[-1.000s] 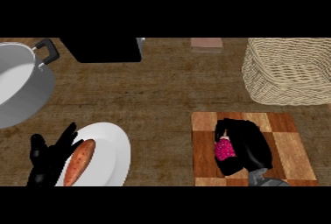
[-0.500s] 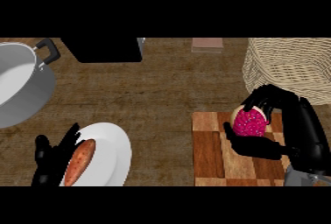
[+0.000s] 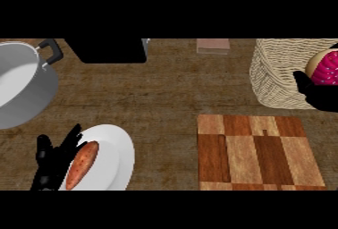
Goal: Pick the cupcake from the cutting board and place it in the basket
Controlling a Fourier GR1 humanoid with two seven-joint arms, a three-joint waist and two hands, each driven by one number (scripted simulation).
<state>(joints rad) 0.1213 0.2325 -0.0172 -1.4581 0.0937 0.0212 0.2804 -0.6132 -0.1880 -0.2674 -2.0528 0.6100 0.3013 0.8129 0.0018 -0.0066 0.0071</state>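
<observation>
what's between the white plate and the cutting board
Nothing: in the head view, only bare wooden counter lies between the plate and the cutting board.

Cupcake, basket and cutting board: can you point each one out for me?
cupcake (image 3: pixel 326 71), head view, on its pink frosting.
basket (image 3: pixel 274 74), head view, on its woven wall.
cutting board (image 3: pixel 260 154), head view, on its bare wooden top.

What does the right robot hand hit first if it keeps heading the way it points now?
Probably the basket: the right robot hand holds the cupcake over its rim, though height above it is unclear.
</observation>
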